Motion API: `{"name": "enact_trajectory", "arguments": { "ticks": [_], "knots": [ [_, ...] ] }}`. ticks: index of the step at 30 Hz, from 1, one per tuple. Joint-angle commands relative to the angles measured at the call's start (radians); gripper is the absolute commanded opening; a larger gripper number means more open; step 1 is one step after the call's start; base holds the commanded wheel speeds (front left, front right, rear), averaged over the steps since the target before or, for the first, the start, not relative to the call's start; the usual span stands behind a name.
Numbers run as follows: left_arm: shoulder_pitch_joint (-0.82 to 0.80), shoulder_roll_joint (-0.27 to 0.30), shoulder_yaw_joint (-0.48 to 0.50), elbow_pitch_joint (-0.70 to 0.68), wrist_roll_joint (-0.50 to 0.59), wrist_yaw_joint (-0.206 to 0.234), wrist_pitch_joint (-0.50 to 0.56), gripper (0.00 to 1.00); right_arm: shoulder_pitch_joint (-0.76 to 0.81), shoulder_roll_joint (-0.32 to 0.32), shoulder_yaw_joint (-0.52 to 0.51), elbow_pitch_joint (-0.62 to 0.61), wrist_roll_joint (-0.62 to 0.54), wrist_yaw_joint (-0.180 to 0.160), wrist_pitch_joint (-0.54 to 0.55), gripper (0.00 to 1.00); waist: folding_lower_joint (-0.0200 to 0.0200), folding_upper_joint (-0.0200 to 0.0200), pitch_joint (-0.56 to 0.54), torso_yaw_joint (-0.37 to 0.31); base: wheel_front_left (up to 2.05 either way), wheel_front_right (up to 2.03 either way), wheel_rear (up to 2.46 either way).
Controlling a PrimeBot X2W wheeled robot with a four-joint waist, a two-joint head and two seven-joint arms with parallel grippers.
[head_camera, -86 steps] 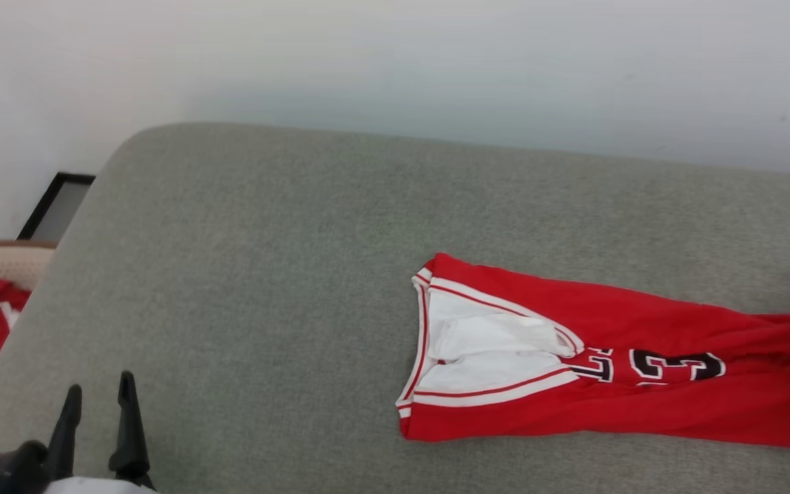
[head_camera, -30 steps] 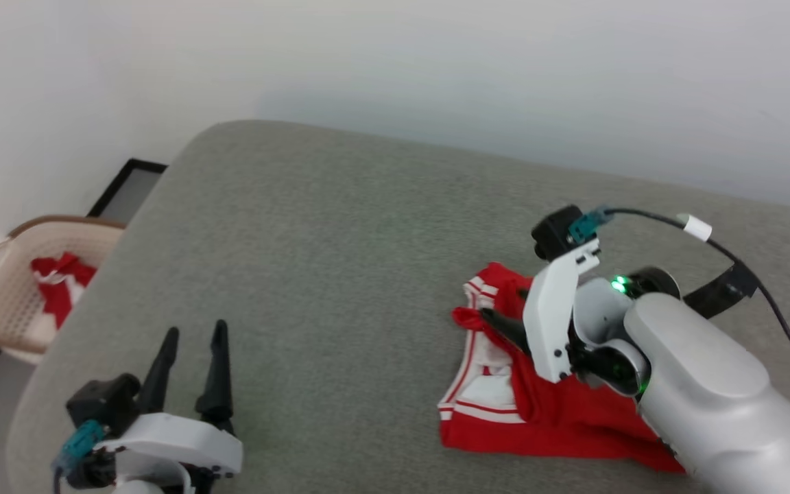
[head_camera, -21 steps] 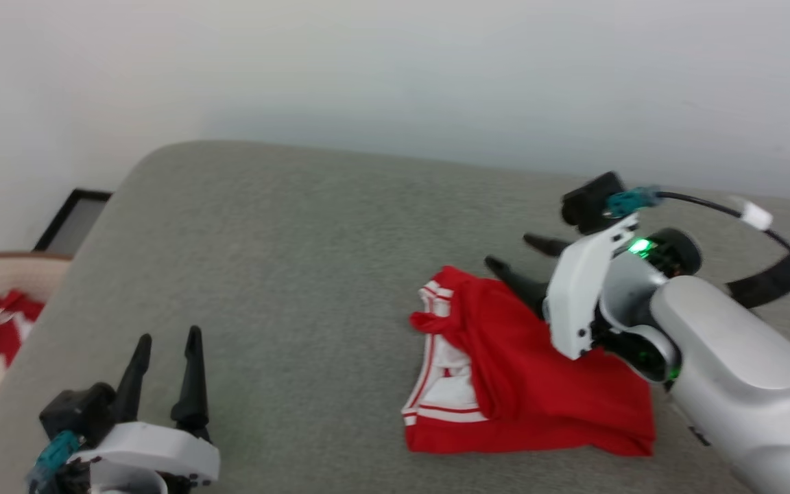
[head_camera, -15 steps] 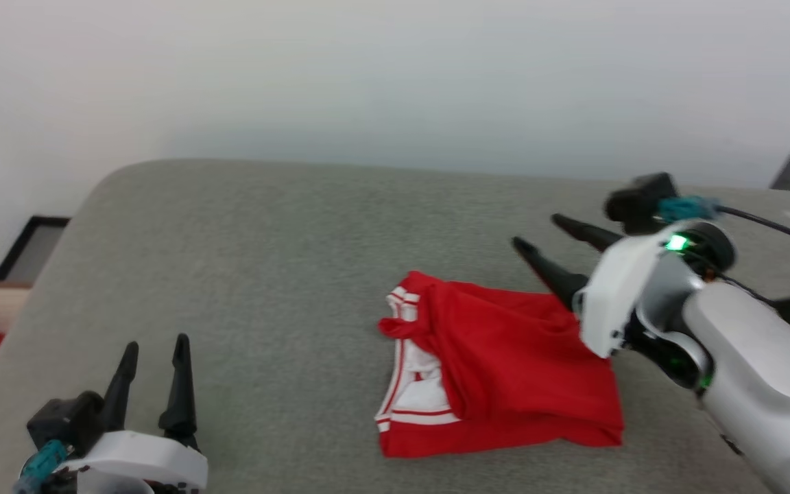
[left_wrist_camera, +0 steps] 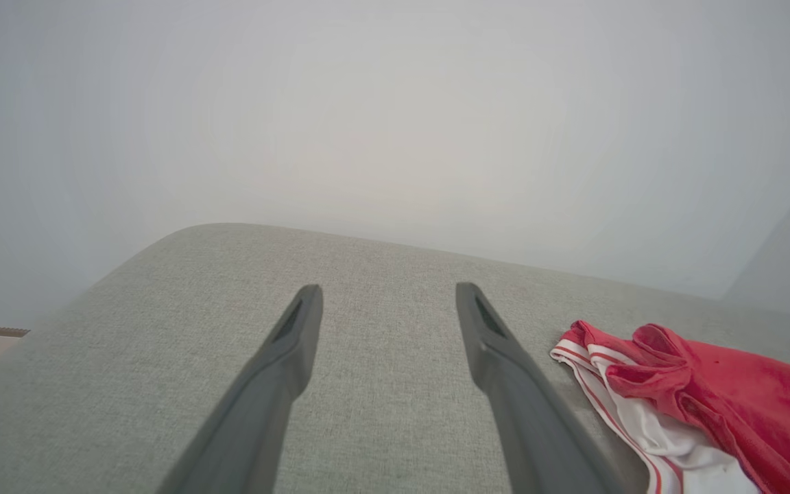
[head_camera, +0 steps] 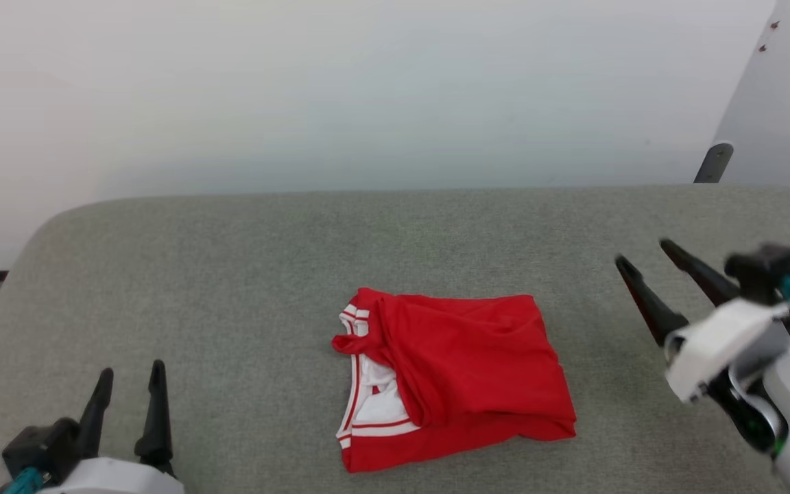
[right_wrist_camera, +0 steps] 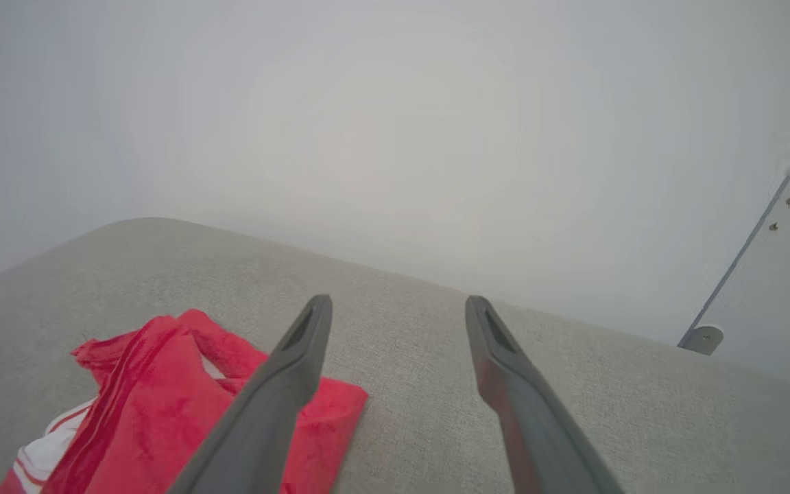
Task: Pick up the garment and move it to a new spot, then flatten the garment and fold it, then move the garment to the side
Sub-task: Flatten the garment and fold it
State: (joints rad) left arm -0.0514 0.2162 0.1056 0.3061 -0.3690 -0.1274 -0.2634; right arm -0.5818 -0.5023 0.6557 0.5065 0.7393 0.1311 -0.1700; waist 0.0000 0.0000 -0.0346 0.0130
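While both of my grippers hang wide open with nothing in them, the garment [head_camera: 457,377] is lying on the grey cushion [head_camera: 230,274], about halfway along it and closer to the cushion's front edge than its back. It's folded into a chunky rectangle with a plain red layer on top, kinda rumpled. The white inside of the neck and the red-white striped trim poke out at the end that faces the cushion's left. Can't see any lettering, it's tucked away somewhere.

My left gripper [head_camera: 131,370] sits over the cushion's front left corner with both dark fingers spread and pointing toward the cushion's back, well apart from the shirt. In the left wrist view there's just bare cushion fabric between the fingers, and the striped edge lies off beside one finger without touching it.

My right gripper [head_camera: 643,252] is over the cushion's right end, fingers spread just as wide and angled toward the cushion's back left, with a clear strip of grey fabric between it and the shirt. In the right wrist view one finger crosses in front of the red cloth, but that's only the angle.

Behind the cushion's back edge is a pale wall [head_camera: 367,103], and past its back right corner a small grey stopper [head_camera: 714,161] on a light panel
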Motion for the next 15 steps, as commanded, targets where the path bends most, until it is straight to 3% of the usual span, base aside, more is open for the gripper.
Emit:
{"name": "enact_trajectory", "arguments": {
  "ticks": [1,15],
  "knots": [
    [0.014,0.006,0.004,-0.003,0.006,0.000,-0.001,1.00,0.027,-0.001,-0.016,0.004,-0.009,-0.001,-0.016,1.00,0.0000,0.0000,-0.007,-0.006,0.00,0.00,0.00],
    [0.060,0.035,0.027,-0.003,0.005,0.000,-0.001,1.00,0.253,0.033,-0.235,-0.022,-0.102,-0.001,-0.086,1.00,0.0000,0.0000,-0.018,-0.020,0.00,0.00,0.00]
  ]
}}
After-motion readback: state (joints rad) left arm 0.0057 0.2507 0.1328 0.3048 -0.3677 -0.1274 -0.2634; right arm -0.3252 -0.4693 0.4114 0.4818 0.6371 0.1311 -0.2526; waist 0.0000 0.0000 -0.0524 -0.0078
